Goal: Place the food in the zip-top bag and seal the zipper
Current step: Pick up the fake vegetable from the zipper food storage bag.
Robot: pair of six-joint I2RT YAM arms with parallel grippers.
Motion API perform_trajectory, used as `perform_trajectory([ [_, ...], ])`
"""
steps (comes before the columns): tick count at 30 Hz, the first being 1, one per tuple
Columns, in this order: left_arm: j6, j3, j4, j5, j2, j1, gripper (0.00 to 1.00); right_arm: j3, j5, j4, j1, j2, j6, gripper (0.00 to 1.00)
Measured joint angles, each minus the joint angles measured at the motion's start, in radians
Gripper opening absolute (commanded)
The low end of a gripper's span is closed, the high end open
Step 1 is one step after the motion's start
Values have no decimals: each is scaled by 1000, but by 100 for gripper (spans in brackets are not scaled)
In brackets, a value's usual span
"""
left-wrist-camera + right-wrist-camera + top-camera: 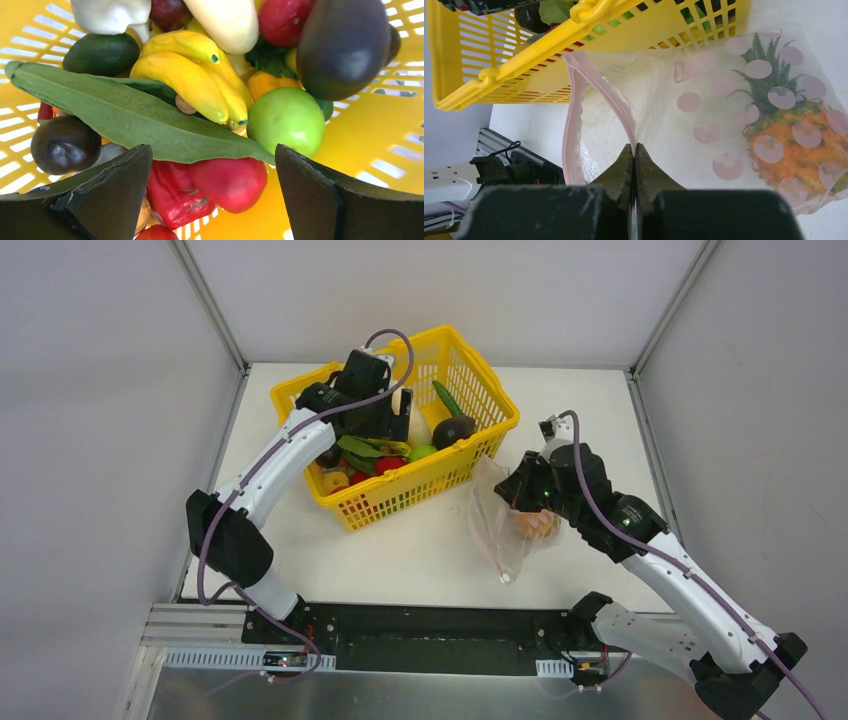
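Right now the zip-top bag [724, 125] is hanging from the right gripper over the worktop [400, 560] just beside the right-hand near corner of the yellow basket [400, 502]; its long axis is running roughly left to right, with the closed end reaching to the right under the right arm and the mouth gaping leftward; the zipper [572, 130] is running along that mouth from the basket wall back towards the near edge, its two pink lips bowing apart into a loop; the right gripper [634, 150] is clenching one of those lips, its jaws pressed together with the pink strip rising out between them; a toy pineapple [794, 135] is sitting inside the bag, leaves pointing towards the basket; left of the mouth the worktop is showing bare between the basket's near wall and the rail at the arm bases; the rest of the food [385, 455] is piling up in the basket; the left gripper [212, 162] is hovering inside it with jaws spread wide and grasping nothing; directly under it a long green leaf [125, 115] is lying diagonally over a red tomato [230, 182], with a green apple [286, 120] just beside the leaf's tip and yellow bananas [195, 75] resting on the leaf.
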Motion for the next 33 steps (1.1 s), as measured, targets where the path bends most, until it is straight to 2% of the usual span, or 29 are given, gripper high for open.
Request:
perform_trajectory([
  [4,-32,-2,3,18,40,40,97,0,-10,12,-3,8,-17,0],
  [9,-101,24,153,30,109,92,96,0,-26,25,-8,45,-35,0],
  [12,-136,150,225,31,235,103,92,0,-35,32,-10,55,-40,0],
  [15,-154,351,269,31,414,104,86,0,-47,37,-11,56,-40,0],
  [18,-159,442,278,24,517,104,85,0,-59,37,-12,55,-38,0],
  [22,-174,396,278,-2,534,102,85,0,-66,37,-15,53,-37,0],
  [26,-180,261,327,-5,482,102,87,0,-73,38,-17,50,-37,0],
  [29,-179,245,320,-19,476,106,87,0,-80,38,-17,50,-36,0],
  [33,-178,292,284,-32,482,110,75,0,-89,38,-18,48,-29,0],
])
